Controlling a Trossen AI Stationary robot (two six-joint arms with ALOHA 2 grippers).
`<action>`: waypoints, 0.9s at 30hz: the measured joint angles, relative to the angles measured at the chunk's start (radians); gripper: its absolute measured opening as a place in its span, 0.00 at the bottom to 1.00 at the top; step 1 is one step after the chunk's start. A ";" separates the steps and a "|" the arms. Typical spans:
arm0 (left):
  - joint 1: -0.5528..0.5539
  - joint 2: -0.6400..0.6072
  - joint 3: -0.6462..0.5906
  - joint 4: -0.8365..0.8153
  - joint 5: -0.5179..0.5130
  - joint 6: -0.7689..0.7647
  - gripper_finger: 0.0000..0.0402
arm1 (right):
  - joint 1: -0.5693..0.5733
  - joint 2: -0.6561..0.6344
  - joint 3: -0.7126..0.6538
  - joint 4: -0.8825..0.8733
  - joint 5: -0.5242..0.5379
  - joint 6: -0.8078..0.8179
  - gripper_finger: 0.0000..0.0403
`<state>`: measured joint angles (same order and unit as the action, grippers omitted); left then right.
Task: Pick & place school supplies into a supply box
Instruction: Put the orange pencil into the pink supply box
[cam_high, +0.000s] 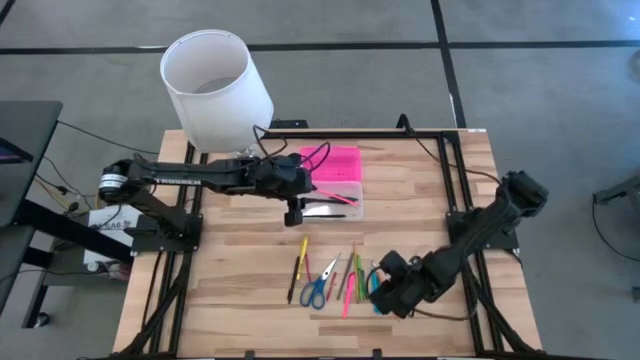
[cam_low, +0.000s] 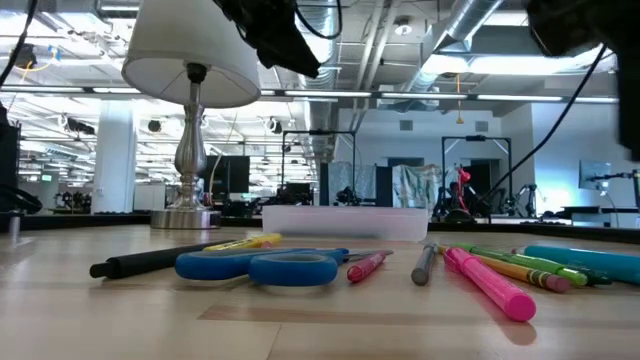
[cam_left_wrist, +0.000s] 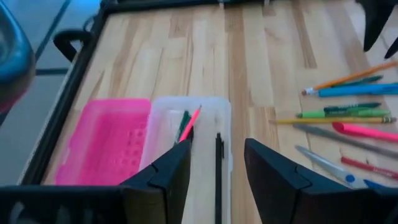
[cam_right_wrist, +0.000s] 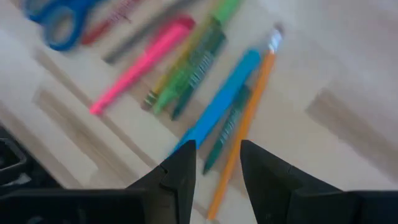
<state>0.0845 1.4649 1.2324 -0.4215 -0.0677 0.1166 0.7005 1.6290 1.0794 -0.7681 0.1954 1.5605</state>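
The supply box lies open at the table's far middle, its pink lid (cam_high: 338, 162) flat beside the clear base (cam_high: 340, 203). In the left wrist view the base (cam_left_wrist: 205, 118) holds a black pen (cam_left_wrist: 219, 165), a green one and a pink one (cam_left_wrist: 190, 119). My left gripper (cam_high: 293, 214) hangs open and empty above the base's left end (cam_left_wrist: 214, 165). The other school supplies (cam_high: 340, 275) lie in a row near the front edge, blue-handled scissors (cam_high: 316, 291) among them. My right gripper (cam_high: 381, 288) is open just above the row's right end, over a blue marker (cam_right_wrist: 221, 102) and an orange pencil (cam_right_wrist: 249, 112).
A white lamp (cam_high: 215, 80) stands at the far left corner, close behind my left arm. A black frame (cam_high: 450, 190) runs along the table's sides. Bare wood lies between the box and the row of supplies.
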 joint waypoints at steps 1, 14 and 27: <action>0.000 -0.001 0.000 0.005 0.000 0.003 0.36 | 0.006 0.010 0.000 -0.003 -0.013 0.029 0.29; 0.001 -0.001 0.000 0.001 0.000 0.004 0.36 | 0.033 0.099 0.000 0.025 -0.065 0.132 0.29; 0.001 0.000 0.000 -0.016 0.000 -0.008 0.36 | 0.025 0.160 -0.007 0.054 -0.111 0.140 0.29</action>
<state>0.0856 1.4647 1.2325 -0.4371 -0.0673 0.1084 0.7258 1.7893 1.0726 -0.7140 0.0848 1.7009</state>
